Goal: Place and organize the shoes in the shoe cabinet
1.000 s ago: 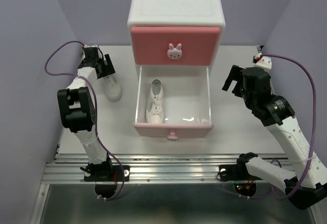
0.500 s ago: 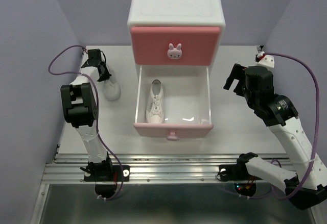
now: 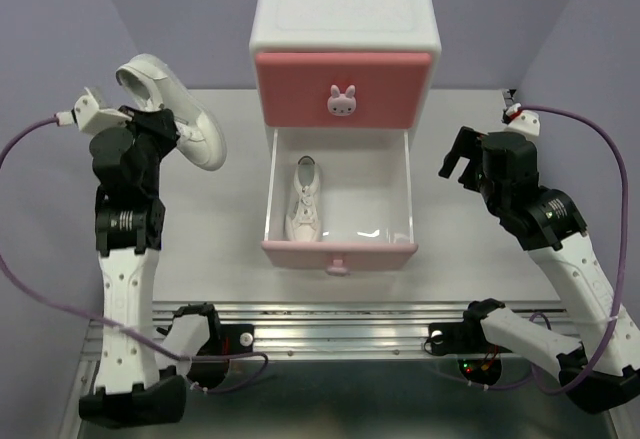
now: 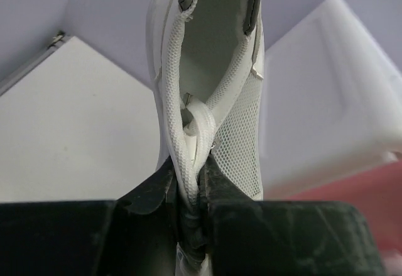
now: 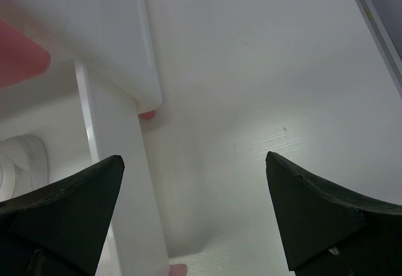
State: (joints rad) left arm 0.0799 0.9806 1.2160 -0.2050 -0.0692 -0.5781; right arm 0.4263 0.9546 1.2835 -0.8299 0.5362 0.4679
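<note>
Left wrist, sneaker [image 4: 242, 125] pinched in left claw [image 4: 188, 191]

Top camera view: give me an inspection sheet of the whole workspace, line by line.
Surface: white table.
Job's things: shoe cabinet; upper drawer shut; lower drawer pulled open, first sneaker lying at its left side; second sneaker in the air left of the cabinet.
Clutter: nothing seen.
Grippers: left gripper jaws shut on the second sneaker's upper; right gripper jaws open, empty, right of the lower drawer.
Cables: left purple cable and right purple cable loop off the wrists, apart from the shoes.
Surroundings: lilac walls; metal rail at near edge.
</note>
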